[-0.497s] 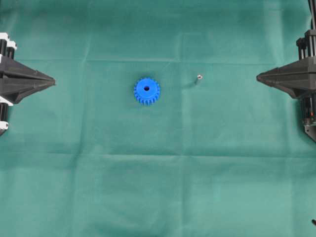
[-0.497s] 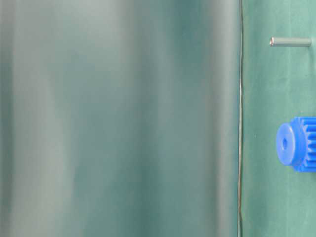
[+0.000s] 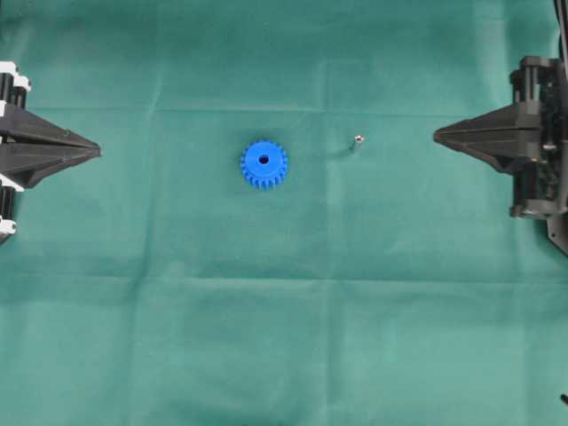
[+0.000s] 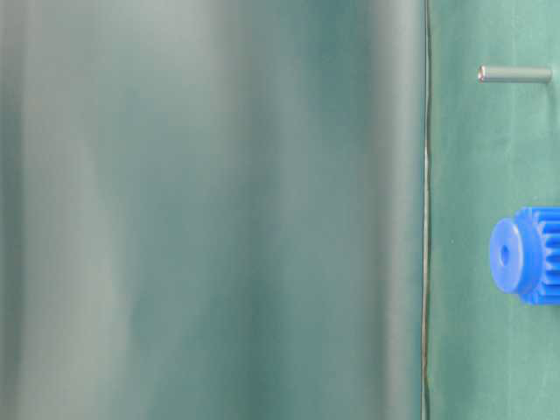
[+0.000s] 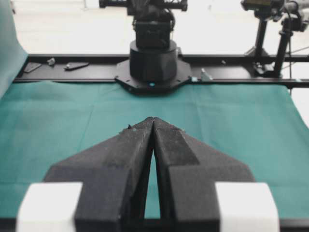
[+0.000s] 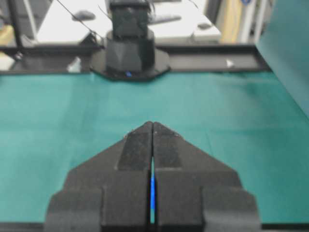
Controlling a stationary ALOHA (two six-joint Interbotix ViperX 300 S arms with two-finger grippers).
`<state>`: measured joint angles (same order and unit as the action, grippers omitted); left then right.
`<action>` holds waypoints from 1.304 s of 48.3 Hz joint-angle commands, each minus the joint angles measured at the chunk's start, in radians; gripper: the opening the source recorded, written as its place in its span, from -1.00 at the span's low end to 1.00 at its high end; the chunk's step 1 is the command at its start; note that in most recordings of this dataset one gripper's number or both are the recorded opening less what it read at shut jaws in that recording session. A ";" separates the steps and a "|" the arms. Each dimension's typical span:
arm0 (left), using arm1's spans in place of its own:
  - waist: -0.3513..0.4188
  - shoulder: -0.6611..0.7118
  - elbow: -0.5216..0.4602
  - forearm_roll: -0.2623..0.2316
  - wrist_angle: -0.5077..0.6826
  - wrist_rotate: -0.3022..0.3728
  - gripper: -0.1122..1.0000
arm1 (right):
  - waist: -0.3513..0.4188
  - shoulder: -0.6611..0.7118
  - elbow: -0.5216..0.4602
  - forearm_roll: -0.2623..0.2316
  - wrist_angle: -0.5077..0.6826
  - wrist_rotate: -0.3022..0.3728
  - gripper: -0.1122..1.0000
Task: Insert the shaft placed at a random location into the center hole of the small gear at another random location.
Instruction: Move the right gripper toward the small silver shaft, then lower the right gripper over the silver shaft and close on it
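Although both end effectors have their fingers pressed together and hold nothing, the right end effector (image 3: 437,135) points at the shaft (image 3: 358,138), which stands well away from its tip on the green bench (image 3: 284,337). Seen overhead the shaft is end-on, its long axis upright. Farther along lies the small gear (image 3: 264,164), center hole (image 3: 264,160) facing up, well apart from the left end effector (image 3: 96,150).
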<state>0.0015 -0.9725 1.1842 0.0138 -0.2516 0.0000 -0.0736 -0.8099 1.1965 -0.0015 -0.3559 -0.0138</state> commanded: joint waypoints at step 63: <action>0.000 0.014 -0.023 0.003 0.003 -0.002 -0.79 | -0.123 0.868 -0.058 0.114 -0.469 -0.003 0.66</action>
<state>0.0015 -0.9664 1.1842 0.0153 -0.2454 0.0000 -0.1933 0.0675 1.1536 0.1074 -0.8145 -0.0153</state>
